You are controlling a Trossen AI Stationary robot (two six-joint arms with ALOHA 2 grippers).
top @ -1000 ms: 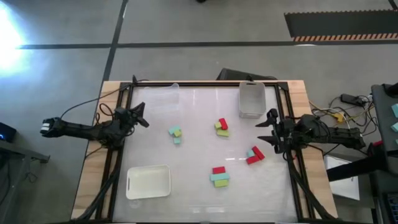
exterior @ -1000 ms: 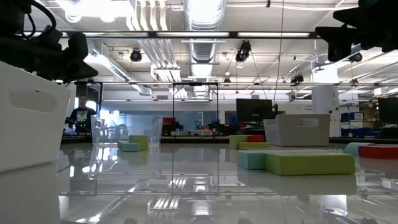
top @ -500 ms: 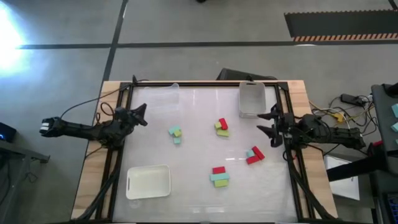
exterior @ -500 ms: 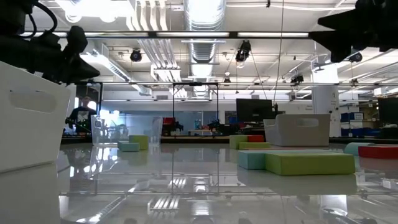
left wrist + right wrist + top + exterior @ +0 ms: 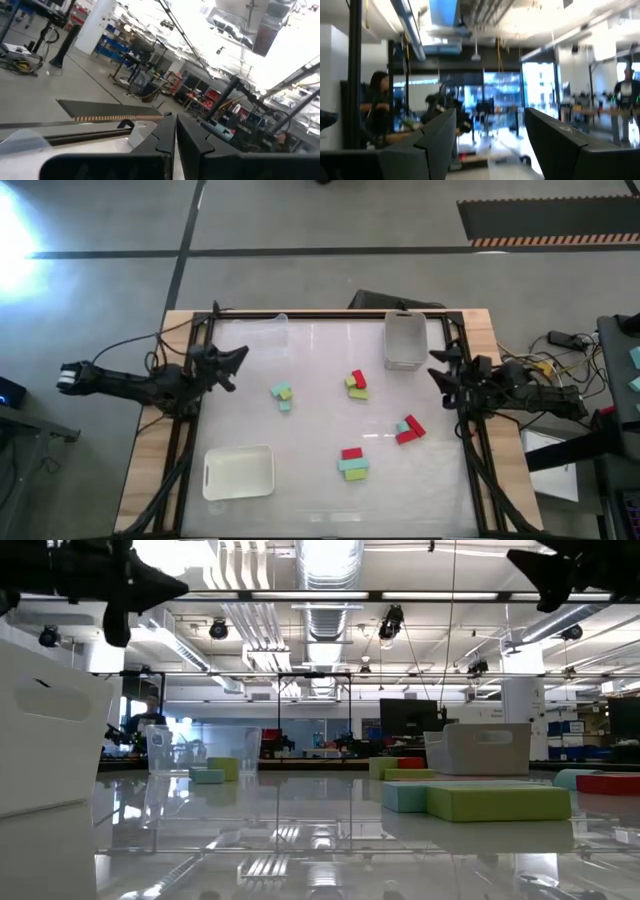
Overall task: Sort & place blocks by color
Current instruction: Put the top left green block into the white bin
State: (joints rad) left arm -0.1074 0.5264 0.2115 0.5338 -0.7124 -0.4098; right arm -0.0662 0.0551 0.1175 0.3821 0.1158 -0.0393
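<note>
Several small red, yellow-green and light teal blocks lie flat on the table in four clusters: teal and green (image 5: 282, 394), red and green (image 5: 357, 384), teal and red (image 5: 408, 428), and red, teal and green (image 5: 352, 463). The last cluster shows close up in the low view (image 5: 490, 802). My left gripper (image 5: 234, 361) hovers over the table's left side, fingers together in its wrist view (image 5: 176, 131). My right gripper (image 5: 440, 366) hovers over the right side, beside the grey tray, fingers apart (image 5: 490, 125). Both wrist views look into the room above the table.
A white tray (image 5: 238, 471) sits near the table's near left corner and fills the low view's left edge (image 5: 45, 735). A grey tray (image 5: 404, 340) stands at the far right and a clear tray (image 5: 262, 330) at the far left. People show in the room behind.
My left gripper has risen and moved a little toward the table's middle. My right gripper has risen and moved toward the far edge, closer to the grey tray. The blocks and trays have stayed put.
</note>
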